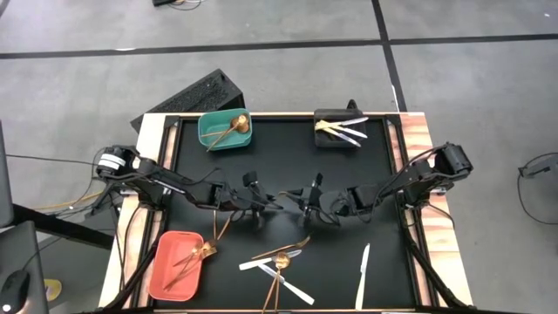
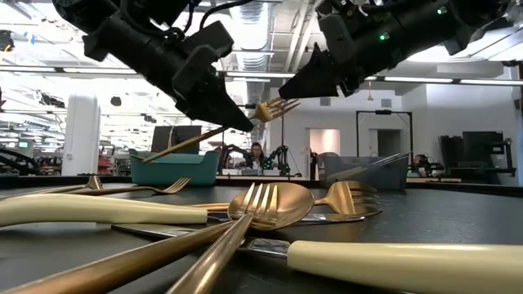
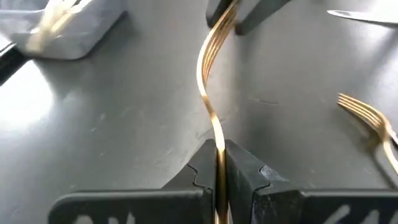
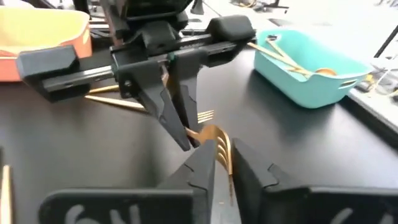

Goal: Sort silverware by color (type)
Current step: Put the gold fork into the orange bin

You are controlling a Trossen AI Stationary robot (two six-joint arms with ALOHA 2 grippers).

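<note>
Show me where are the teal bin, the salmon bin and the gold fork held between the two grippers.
teal bin [image 1: 212, 138]: high view, on its front rim.
salmon bin [image 1: 166, 270]: high view, on its bare floor.
gold fork [image 3: 209, 93]: left wrist view, on its curved neck.

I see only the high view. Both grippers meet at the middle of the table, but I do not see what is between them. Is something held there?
Observer: Yes. The left wrist view shows the left gripper shut on a gold fork.
Operator: Does the fork lie on the table?
Observer: No. In the low view it is in the air, well above the table.
Operator: Where is the right gripper?
Observer: The right wrist view shows the right gripper at the fork's tine end.
</note>
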